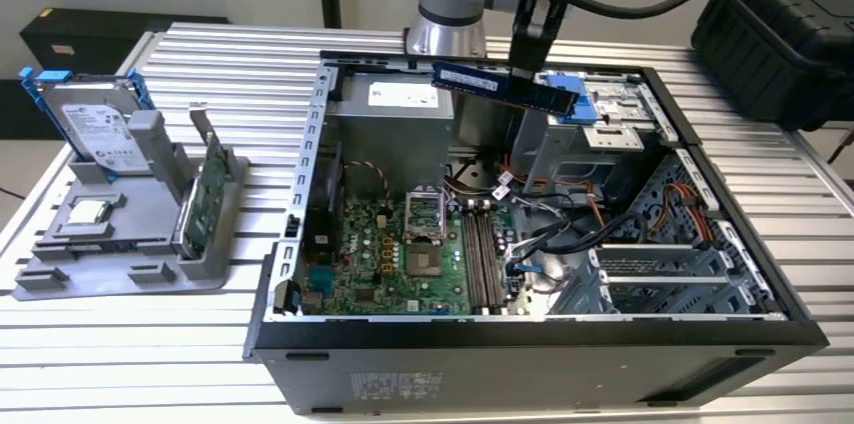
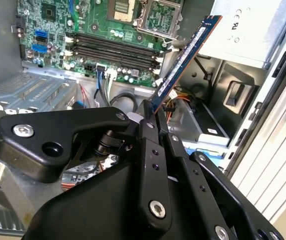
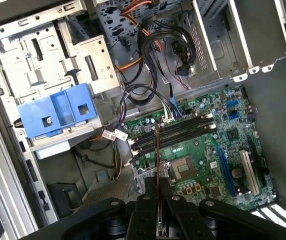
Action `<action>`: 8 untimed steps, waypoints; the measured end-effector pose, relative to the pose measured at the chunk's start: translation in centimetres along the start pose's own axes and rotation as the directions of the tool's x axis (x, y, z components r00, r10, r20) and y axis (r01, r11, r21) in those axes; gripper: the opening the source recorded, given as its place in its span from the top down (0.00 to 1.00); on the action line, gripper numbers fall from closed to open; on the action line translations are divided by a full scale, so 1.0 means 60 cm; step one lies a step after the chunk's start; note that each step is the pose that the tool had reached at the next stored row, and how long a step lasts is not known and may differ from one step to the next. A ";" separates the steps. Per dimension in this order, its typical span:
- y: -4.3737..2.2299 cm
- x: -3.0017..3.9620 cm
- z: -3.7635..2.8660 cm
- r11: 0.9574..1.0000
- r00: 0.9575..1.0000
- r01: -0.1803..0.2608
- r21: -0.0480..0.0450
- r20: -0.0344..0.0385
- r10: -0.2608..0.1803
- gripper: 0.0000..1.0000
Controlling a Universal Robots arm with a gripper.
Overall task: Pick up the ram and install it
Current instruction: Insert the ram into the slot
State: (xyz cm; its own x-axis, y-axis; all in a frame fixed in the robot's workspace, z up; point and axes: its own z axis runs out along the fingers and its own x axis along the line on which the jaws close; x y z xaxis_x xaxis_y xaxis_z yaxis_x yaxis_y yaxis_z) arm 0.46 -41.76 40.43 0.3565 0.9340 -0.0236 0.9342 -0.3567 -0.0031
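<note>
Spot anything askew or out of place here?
The ram sits slanted in the pincer, gripped off-centre, above the open computer case. The motherboard's memory slots are empty. Nothing else stands out.

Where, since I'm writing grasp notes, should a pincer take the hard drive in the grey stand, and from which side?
Probably its upper end, from above. The hard drive leans nearly upright in the grey stand, lower end seated, upper end free. Close across its two flat faces, the thin way, clear of the blue rails. The pincer now holds the ram.
</note>
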 end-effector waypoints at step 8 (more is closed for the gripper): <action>0.000 0.000 0.000 0.997 0.997 -0.071 0.002 0.000 0.071 1.00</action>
State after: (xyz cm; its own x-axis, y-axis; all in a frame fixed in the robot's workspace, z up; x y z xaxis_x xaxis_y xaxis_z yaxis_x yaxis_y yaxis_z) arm 0.46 -41.76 40.43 0.4224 0.9061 -0.0235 0.9063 -0.4226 -0.0031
